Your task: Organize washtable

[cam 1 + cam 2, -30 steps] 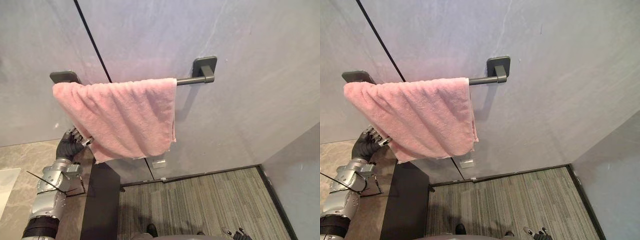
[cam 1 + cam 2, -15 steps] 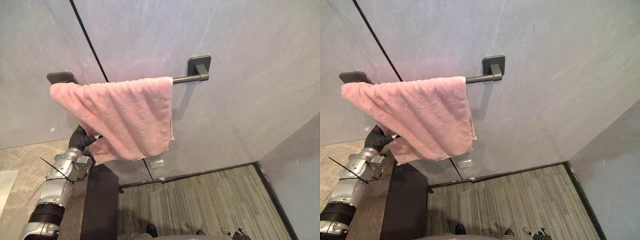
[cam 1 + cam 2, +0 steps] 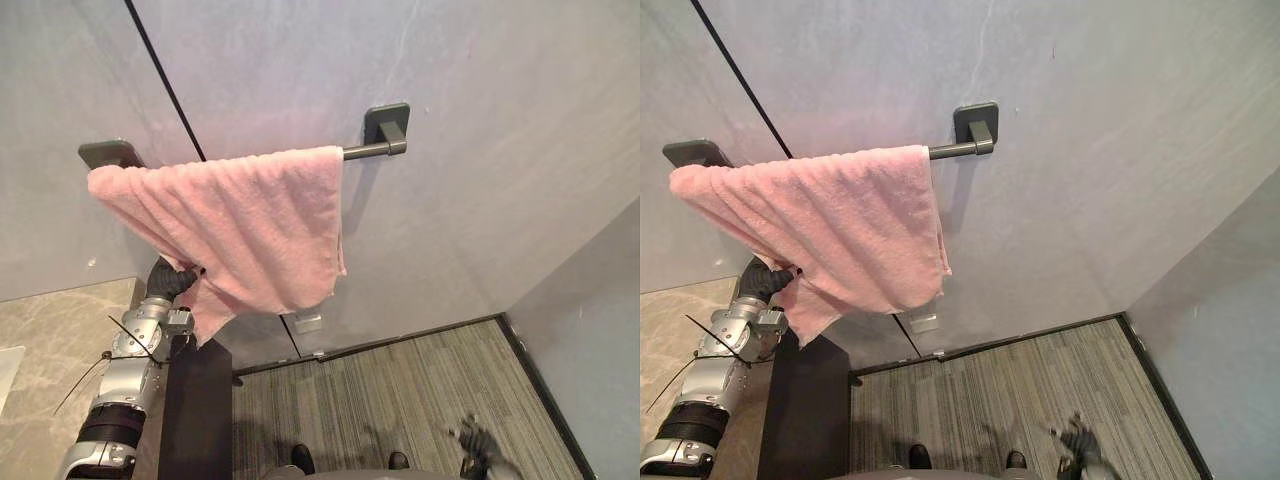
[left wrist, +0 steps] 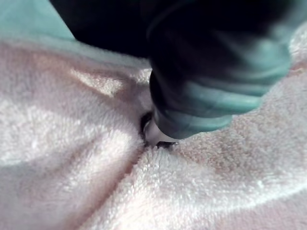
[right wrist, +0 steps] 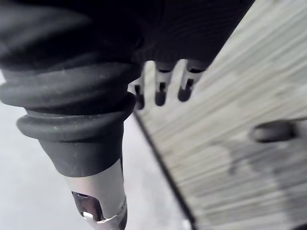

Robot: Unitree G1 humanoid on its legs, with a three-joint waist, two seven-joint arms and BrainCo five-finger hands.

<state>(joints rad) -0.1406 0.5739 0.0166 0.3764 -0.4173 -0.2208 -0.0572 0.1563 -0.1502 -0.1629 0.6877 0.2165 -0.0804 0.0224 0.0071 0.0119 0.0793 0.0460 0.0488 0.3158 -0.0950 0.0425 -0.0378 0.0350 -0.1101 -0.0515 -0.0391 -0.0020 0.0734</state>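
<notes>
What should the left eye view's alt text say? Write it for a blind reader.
A pink towel hangs draped over a dark wall rail, leaving the rail's right end bare. The left robot hand reaches up into the towel's lower left corner.

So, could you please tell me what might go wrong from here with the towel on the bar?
1. The towel hangs askew on the bar. A tug from the left hand, buried in its lower corner, might drag it off.
2. The cloth could snag on that hand when it pulls away.
</notes>
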